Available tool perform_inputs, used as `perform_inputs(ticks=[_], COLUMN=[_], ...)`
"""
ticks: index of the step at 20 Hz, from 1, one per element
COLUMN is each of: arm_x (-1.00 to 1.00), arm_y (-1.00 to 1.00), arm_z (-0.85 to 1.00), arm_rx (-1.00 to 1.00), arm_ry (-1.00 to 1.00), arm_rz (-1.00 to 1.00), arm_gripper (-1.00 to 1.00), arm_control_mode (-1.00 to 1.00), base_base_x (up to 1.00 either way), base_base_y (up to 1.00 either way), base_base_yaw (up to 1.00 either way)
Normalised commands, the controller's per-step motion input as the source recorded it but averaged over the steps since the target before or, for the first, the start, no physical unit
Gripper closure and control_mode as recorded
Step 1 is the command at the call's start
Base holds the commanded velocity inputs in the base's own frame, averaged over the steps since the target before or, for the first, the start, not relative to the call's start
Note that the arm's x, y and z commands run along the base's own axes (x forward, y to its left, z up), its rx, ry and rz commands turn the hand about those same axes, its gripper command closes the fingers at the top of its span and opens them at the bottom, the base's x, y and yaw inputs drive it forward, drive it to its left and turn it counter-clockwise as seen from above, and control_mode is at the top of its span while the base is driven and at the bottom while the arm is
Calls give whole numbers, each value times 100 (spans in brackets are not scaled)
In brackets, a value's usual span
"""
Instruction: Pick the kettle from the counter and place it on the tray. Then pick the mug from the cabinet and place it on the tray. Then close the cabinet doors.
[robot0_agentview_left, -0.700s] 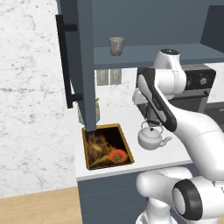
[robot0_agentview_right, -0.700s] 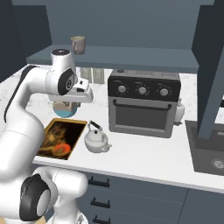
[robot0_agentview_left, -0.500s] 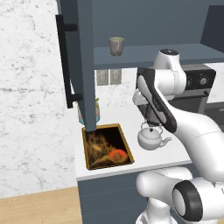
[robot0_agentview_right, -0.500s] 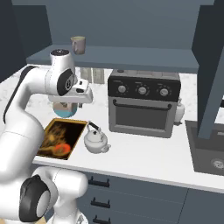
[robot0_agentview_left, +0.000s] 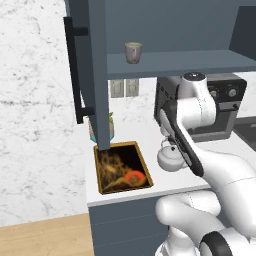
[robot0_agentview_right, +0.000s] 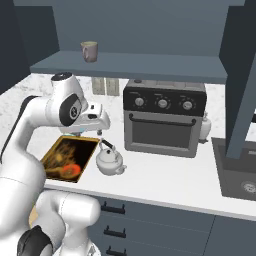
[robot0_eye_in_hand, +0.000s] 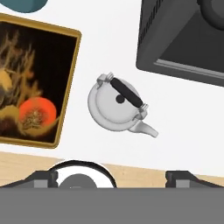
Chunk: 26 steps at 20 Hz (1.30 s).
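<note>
Squat white kettle (robot0_eye_in_hand: 117, 106) on smooth white counter (robot0_eye_in_hand: 109, 52), beside the wood-rimmed tray (robot0_eye_in_hand: 70, 83).
Gripper (robot0_eye_in_hand: 111, 178) hangs above, jaws spread wide, holding nothing; grey-green mug (robot0_agentview_left: 133, 52) sits on cabinet (robot0_agentview_left: 180, 62) shelf.

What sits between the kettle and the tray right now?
Nothing: in the hand view a strip of bare white counter separates the kettle from the tray rim; they don't touch.
</note>
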Motion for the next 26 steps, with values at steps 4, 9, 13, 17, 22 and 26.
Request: perform_inputs(ticks=[4,9,13,17,22,26], arm_x=[2,26,40,54,59,51], arm_y=[-36,-21,-8,-1,-1,-1], arm_z=[-35,-24,-28,-27,-27,-24], arm_rx=[-8,0,0,0,0,0], arm_ry=[0,0,0,6,18,17], arm_rz=[1,3,0,0,0,0], arm_gripper=[-100,-100,-100,-100,-100,-100], arm_control_mode=[-100,-100,-100,-100,-100,-100], base_base_x=[0,0,0,0,0,0], base_base_y=[0,0,0,0,0,0], base_base_yaw=[0,0,0,0,0,0])
